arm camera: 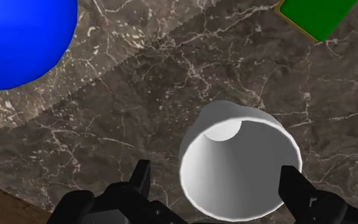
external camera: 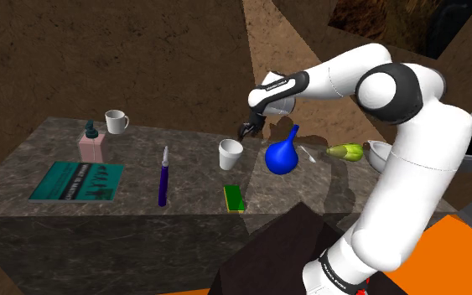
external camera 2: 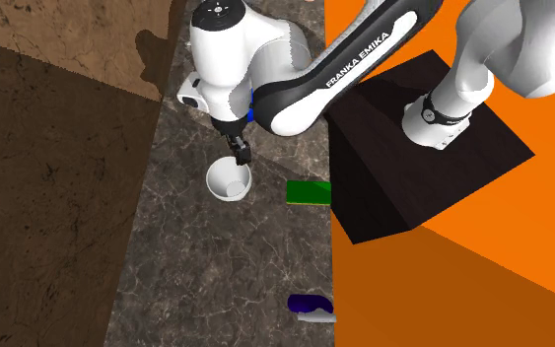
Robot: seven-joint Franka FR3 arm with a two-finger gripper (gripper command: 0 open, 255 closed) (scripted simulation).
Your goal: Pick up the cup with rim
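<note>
- Cup (external camera: 230, 154), white and upright, stands on the dark marbled counter (external camera: 24, 172). In the shoulder view we see it at 9 o'clock of the blue bulb (external camera: 281, 157) and 12 o'clock of the green block (external camera: 234, 198).
- We see the gripper (arm camera: 217, 181) just above it, fingers spread, the rim between them; contact unclear.

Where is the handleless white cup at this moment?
In the shoulder view the white cup stands upright mid-table between the purple pen and the blue bulb, with the green block nearer the camera, just below the open pincer.
</note>
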